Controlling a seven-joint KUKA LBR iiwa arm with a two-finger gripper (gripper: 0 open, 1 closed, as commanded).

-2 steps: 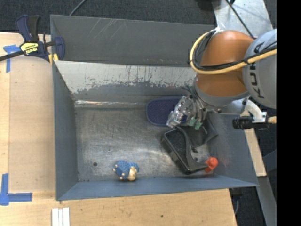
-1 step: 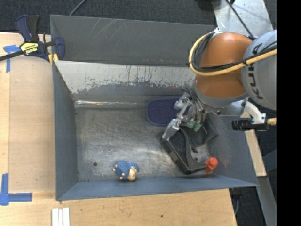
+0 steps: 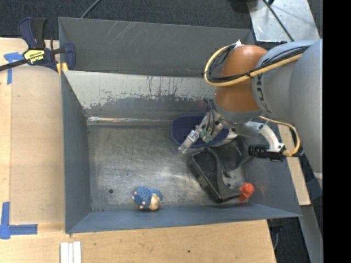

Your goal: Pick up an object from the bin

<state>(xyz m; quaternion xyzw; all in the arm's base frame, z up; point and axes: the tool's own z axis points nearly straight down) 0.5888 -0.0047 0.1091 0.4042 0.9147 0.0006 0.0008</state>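
My gripper (image 3: 189, 141) hangs low over the right half of the bin, under the arm's orange cover. Its tip is over the front left edge of a dark blue, rounded flat thing (image 3: 182, 126) that lies near the back wall. Whether it touches that thing cannot be made out. Just in front of the gripper lies a black angular tool (image 3: 210, 172) with a small red-orange knob (image 3: 247, 189) at its right end, close to the front right corner.
A small blue and tan toy animal (image 3: 146, 198) lies alone by the front wall, left of the middle. The bin floor to the left is bare grey metal. The arm and its cables cover the back right part of the bin.
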